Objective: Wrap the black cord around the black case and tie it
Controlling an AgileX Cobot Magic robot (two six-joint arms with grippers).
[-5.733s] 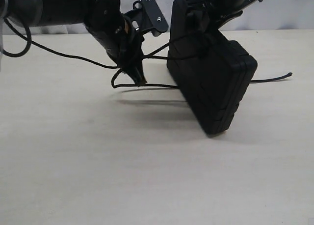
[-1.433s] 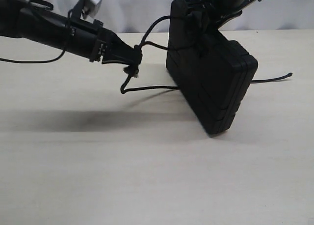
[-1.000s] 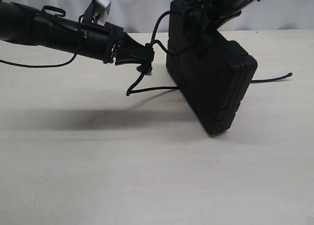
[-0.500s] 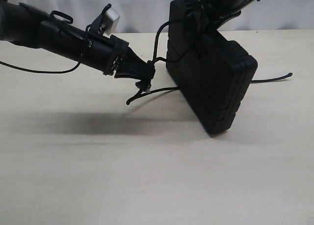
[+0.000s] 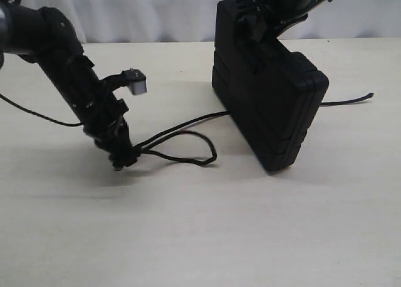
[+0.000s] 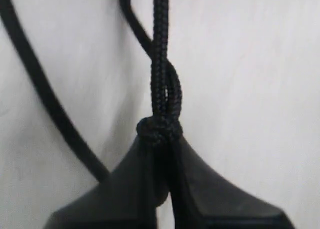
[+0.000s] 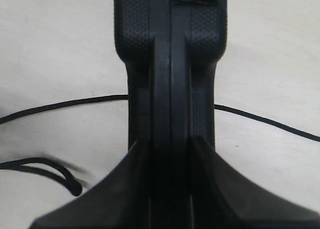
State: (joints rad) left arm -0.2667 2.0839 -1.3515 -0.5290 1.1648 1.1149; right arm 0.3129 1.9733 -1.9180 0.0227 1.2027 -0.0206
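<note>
Pinching black cord (image 6: 160, 64) at knot: left wrist | black case (image 5: 276, 105) tilted: exterior

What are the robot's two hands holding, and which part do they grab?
The left hand pinches the black cord at a knot. The right hand clamps the black case by its upper edge.

I see what looks like a robotics lab bench: a pale wood-grain worktop (image 5: 200, 237), a plain white cloth backdrop (image 5: 163, 14) hung behind it, one black robot arm (image 5: 59, 58) reaching in at the left and a second arm (image 5: 294, 0) at the right.
</note>
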